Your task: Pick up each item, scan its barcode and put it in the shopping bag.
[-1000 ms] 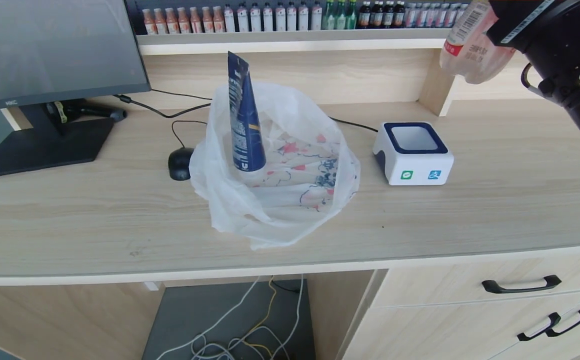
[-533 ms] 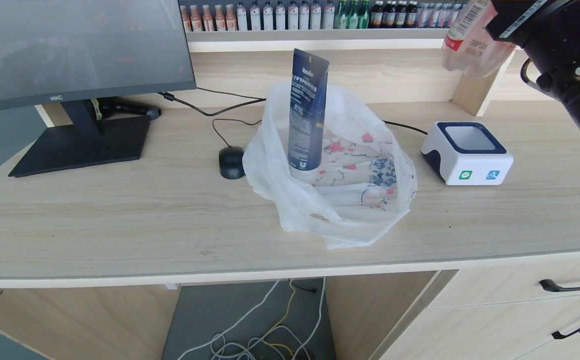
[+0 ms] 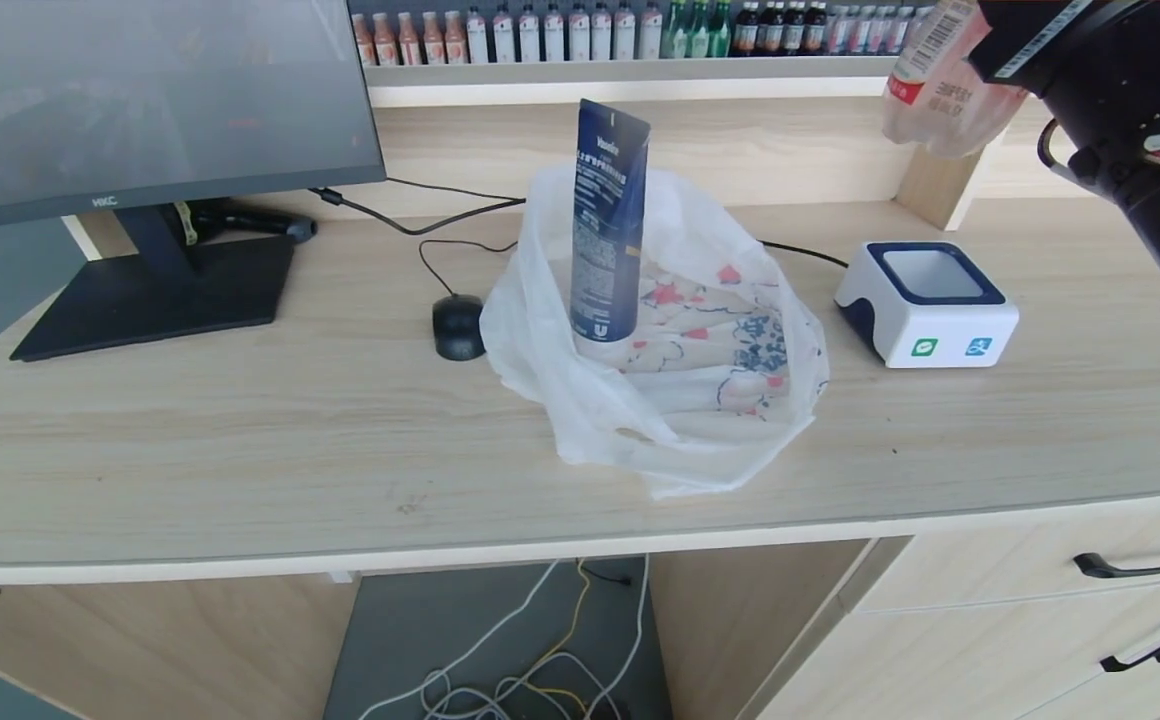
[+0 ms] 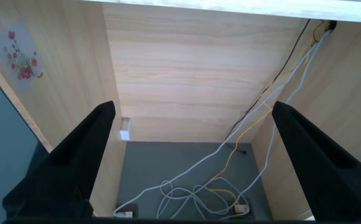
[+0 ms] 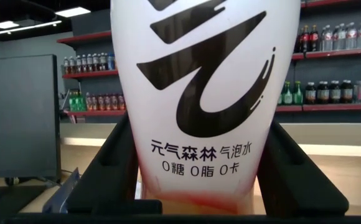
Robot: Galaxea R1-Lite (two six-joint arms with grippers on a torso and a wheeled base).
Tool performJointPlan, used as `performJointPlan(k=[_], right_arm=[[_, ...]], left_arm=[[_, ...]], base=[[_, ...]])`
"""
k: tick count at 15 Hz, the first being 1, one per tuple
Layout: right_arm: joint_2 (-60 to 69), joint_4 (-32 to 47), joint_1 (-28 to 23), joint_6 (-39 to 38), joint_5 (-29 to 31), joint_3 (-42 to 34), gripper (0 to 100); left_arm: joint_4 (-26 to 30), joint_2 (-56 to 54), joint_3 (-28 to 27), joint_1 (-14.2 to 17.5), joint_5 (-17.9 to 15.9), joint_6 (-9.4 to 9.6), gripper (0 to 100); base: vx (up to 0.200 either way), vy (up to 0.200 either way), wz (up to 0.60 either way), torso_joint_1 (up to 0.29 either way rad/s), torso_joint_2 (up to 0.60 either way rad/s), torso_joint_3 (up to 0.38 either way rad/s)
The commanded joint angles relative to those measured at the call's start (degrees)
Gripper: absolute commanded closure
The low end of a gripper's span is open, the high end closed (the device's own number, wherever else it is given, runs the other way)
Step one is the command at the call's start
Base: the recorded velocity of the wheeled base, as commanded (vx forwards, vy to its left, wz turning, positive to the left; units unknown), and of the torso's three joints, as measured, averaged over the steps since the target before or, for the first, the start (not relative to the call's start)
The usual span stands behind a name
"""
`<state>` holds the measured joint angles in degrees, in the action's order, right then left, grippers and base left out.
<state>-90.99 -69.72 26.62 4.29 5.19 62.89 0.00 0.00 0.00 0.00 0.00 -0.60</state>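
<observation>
Right gripper [image 3: 1002, 48] is clamped on the bottle [image 3: 943, 88], one finger down each side, holding it tilted in the air over the back right corner of the counter [image 3: 240, 440], above and behind the scanner [image 3: 925, 305]. The bottle's clear plastic with a pale pinkish tint, a white label with a big black brush-stroke character, a red band and a barcode strip facing the head camera. The left gripper [image 4: 196, 168] is down below the counter edge with its fingers spread wide, nothing between them, cables on the floor beyond it. Compared to a second ago the whole head view has swung sideways, so that's the camera; the shopping bag [image 3: 660, 400], the blue tube [image 3: 608, 240] standing upright in it and the scanner keep the same spots relative to each other, and the bottle sits at the same height. The bag slumps open around mid-counter, its front fold near the front edge. The scanner is close by on its right, with a strip of wood between them, and the mouse [image 3: 458, 326] is just beside the bag's left.
</observation>
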Motion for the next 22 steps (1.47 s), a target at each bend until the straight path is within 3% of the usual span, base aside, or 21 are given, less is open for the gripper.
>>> performJointPlan(k=[1,7,11,17,20,22], right_arm=[[-0.94,0.20,0.62,0.02,-0.10,0.30,100],[-7.36,4.42,5.19,0.28,0.08,6.10,100],[-12.02,6.09,10.91,2.04,0.43,8.04,100],[-16.41,3.10,6.16,2.21,0.52,9.00,100],[-17.64,1.69,0.53,1.69,0.08,8.48,100],[-19.22,0.55,0.53,0.28,0.08,5.84,100]], left_arm=[[0.00,0.00,0.00,0.00,0.00,-0.02,0],[0.00,0.00,0.00,0.00,0.00,-0.02,0],[0.00,0.09,0.00,0.00,0.00,-0.02,0],[0.00,0.00,0.00,0.00,0.00,-0.02,0],[0.00,0.00,0.00,0.00,0.00,-0.02,0],[0.00,0.09,0.00,0.00,0.00,-0.02,0]], base=[[0.000,0.000,0.00,0.000,0.00,0.000],[0.000,0.000,0.00,0.000,0.00,0.000],[0.000,0.000,0.00,0.000,0.00,0.000],[0.000,0.000,0.00,0.000,0.00,0.000],[0.000,0.000,0.00,0.000,0.00,0.000],[0.000,0.000,0.00,0.000,0.00,0.000]])
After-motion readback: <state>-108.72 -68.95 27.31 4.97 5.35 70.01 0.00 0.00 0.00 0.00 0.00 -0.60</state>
